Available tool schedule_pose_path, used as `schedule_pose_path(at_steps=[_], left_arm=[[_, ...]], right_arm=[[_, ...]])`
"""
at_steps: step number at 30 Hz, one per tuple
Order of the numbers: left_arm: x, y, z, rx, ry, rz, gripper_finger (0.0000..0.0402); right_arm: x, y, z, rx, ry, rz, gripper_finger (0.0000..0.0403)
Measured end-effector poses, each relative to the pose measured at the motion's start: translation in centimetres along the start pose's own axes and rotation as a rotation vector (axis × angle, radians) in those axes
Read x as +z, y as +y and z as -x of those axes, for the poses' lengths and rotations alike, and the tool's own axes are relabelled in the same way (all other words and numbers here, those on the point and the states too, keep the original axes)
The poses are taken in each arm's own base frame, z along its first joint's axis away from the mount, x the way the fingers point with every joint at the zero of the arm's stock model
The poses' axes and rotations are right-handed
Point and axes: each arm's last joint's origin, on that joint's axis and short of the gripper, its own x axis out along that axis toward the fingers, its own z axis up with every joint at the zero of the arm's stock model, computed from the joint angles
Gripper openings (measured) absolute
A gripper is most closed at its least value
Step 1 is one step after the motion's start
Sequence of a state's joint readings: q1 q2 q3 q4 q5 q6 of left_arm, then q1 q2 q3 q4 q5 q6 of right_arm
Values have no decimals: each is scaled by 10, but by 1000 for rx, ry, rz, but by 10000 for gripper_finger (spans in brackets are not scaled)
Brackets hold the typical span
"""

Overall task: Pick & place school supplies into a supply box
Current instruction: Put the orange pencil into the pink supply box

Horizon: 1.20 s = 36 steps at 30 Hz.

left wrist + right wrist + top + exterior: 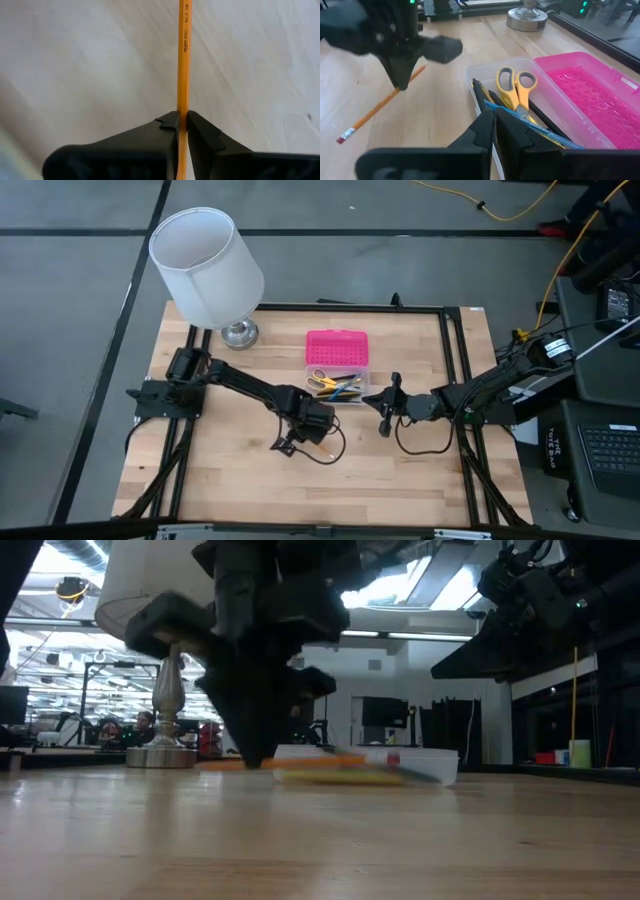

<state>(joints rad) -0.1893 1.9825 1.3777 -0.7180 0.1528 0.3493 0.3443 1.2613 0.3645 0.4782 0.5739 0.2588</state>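
Note:
A yellow pencil [183, 60] with a pink eraser end [342, 137] is between the fingers of my left gripper [182, 120], which is shut on it just above the wood near the table's middle [298, 438]. The supply box [470, 75] is clear with its pink lid [337, 345] folded open. It holds yellow-handled scissors [515, 85] and several pens and pencils [340, 388]. My right gripper [494, 117] is shut and holds nothing. It hovers beside the box's right end [385, 410]. My left gripper pinches the pencil's shaft [182, 112] between its two fingers, away from the eraser end. The fingers [400, 82] come from above, pointing steeply down, and lie across the pencil. The pencil is nearly level; whether its eraser end touches the table I cannot tell.
A lamp with a white shade [205, 265] and a silver base [238, 332] stands at the table's far left, close to the box. Bare wood lies in front of my left gripper toward the near edge [320, 500]. Black cables [420, 445] loop beside my right arm.

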Motion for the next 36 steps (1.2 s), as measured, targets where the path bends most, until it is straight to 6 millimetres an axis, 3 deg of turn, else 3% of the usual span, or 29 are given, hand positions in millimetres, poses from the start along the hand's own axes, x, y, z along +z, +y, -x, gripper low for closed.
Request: schedule_pose_path(at_steps=[15,21,24,27,32,36], left_arm=[[0,-12,80,59,-174,-8,17],[-5,-11,99,62,-218,32,17],[-8,-7,97,6,-252,28,17],[-21,-1,81,-60,-250,79,17],[-45,10,57,-73,-209,203,17],[-53,19,52,-70,-230,212,17]], right_arm=[[0,0,0,1,0,1,5],[0,0,0,1,0,-1,25],[0,0,0,1,0,-1,27],[0,0,0,2,0,-2,21],[0,0,0,3,0,-1,8],[0,0,0,3,0,0,9]])
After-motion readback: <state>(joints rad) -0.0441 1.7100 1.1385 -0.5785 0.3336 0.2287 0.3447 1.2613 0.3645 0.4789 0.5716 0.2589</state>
